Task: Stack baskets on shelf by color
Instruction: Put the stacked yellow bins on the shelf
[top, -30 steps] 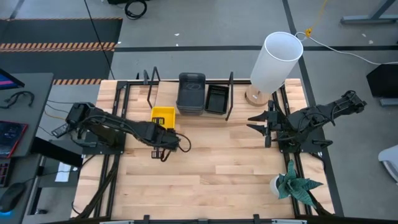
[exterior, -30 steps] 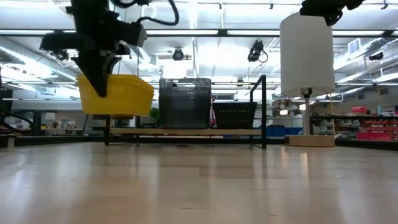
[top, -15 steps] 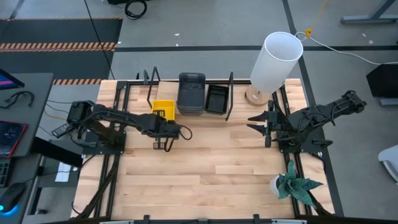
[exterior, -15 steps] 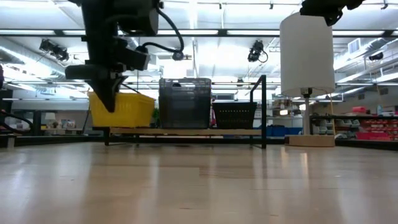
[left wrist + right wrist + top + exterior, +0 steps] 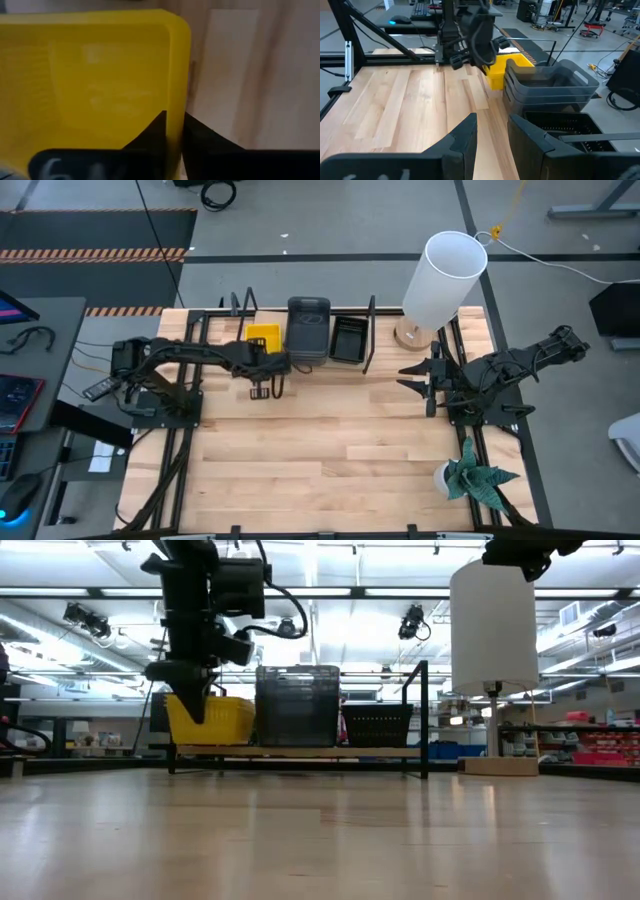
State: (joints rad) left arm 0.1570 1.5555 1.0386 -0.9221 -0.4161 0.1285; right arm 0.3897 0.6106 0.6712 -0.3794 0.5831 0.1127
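Observation:
A bright yellow basket (image 5: 263, 337) (image 5: 218, 721) sits at the left end of the shelf (image 5: 300, 362) (image 5: 300, 751), a pale board between black uprights. Beside it stands a stack of dark grey baskets (image 5: 308, 330) (image 5: 297, 705), then a black slotted basket (image 5: 348, 338) (image 5: 378, 725). My left gripper (image 5: 265, 360) (image 5: 192, 708) (image 5: 172, 134) points down at the yellow basket's near side and is shut on it. My right gripper (image 5: 412, 376) (image 5: 492, 132) waits open over the table's right part, well away from the shelf. My left gripper pinches the yellow basket's near wall (image 5: 175, 117) close to a corner, one finger (image 5: 159, 131) inside the basket and the other outside. The fingers come from above, pointing down, across the rim. The basket hangs level with its bottom at the shelf board; whether it rests there, I cannot tell.
A tall white lamp (image 5: 443, 278) (image 5: 492, 630) on a wooden foot stands right of the shelf at the far edge. A small potted plant (image 5: 470, 475) sits near the table's right near corner. Bare tabletop (image 5: 330, 440) lies in front of the shelf.
My left gripper has carried the yellow basket toward the far edge and down, from above the table in front of the shelf onto the shelf's left end beside the grey stack. It has stayed shut on the basket. The right arm has kept still.

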